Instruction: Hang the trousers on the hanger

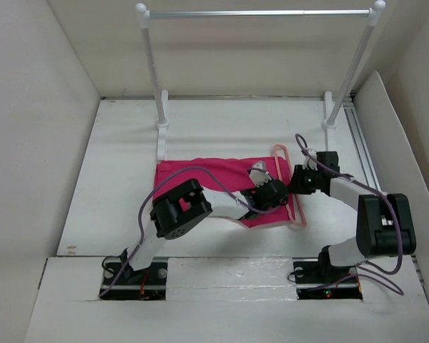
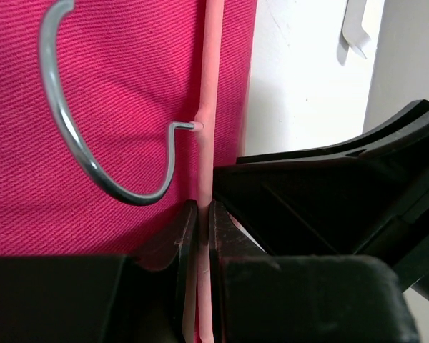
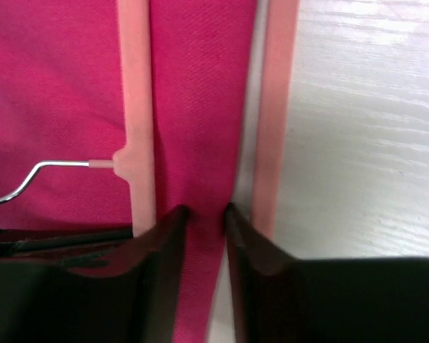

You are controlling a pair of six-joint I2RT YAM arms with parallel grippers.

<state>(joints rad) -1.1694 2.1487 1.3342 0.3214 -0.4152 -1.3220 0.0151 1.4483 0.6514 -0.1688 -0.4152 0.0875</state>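
The magenta trousers (image 1: 207, 179) lie flat in the middle of the table. The pale-pink hanger (image 1: 301, 214) lies along their right edge. My left gripper (image 1: 266, 191) reaches over the cloth. In the left wrist view it (image 2: 204, 211) is shut on the hanger's thin bar (image 2: 209, 100), just below the metal hook (image 2: 75, 139) that rests on the trousers (image 2: 129, 64). My right gripper (image 1: 298, 180) comes in from the right. Its jaws (image 3: 205, 214) stand a little apart between the two hanger bars (image 3: 136, 107) (image 3: 275, 107), with a strip of trousers (image 3: 200, 86) in the gap.
A white-posted rack with a silver bar (image 1: 257, 13) stands at the back of the table. White walls close in the left, right and far sides. Bare white tabletop (image 3: 365, 143) lies to the right of the hanger.
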